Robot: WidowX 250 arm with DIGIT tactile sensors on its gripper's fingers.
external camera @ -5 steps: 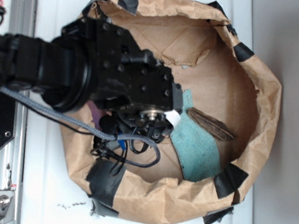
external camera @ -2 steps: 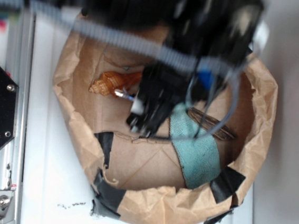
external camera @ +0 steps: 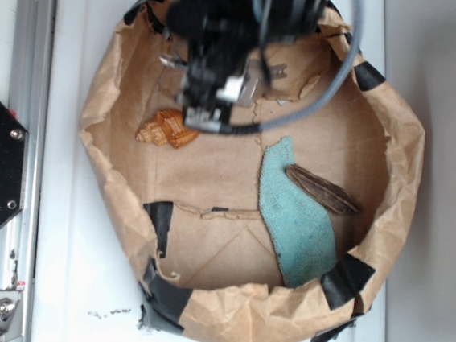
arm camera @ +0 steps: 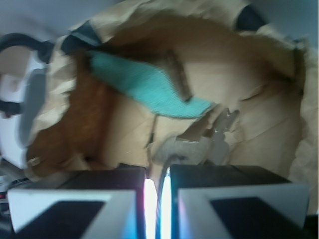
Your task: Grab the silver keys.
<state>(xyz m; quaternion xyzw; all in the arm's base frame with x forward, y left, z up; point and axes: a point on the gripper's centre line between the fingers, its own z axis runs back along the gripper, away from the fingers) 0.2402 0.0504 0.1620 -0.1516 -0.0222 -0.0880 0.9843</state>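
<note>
We are seeing the arm swing fast: a second ago it was lying across the left of the bag (external camera: 405,180), hiding the floor there. A moment ago it was blurring past the upper right. Now it is hanging over the top edge, with the gripper (external camera: 218,105) above the far part of the floor. The shell (external camera: 166,129) is showing again just below it, while the cloth (external camera: 296,218) and the pod (external camera: 323,190) are lying where they were, the pod resting on the cloth's upper edge.

In the wrist view we are finding the keys (arm camera: 199,147) right in front of the gripper (arm camera: 158,174), a blurred grey cluster just past the fingertips and in front of the cloth (arm camera: 144,84). The fingers (arm camera: 234,199) are standing almost together, leaving only a thin bright slit, and a thin wire is running from the keys into that slit. We are reading this as the ring being pinched, though the blur is keeping us from being sure. From outside, the arm is covering part of the spot, but we are picking the keys out just right of the gripper.

If the pinch is real, we are judging the grab as nearly done, with a thin ring slipping out during quick motion as the main risk
</note>
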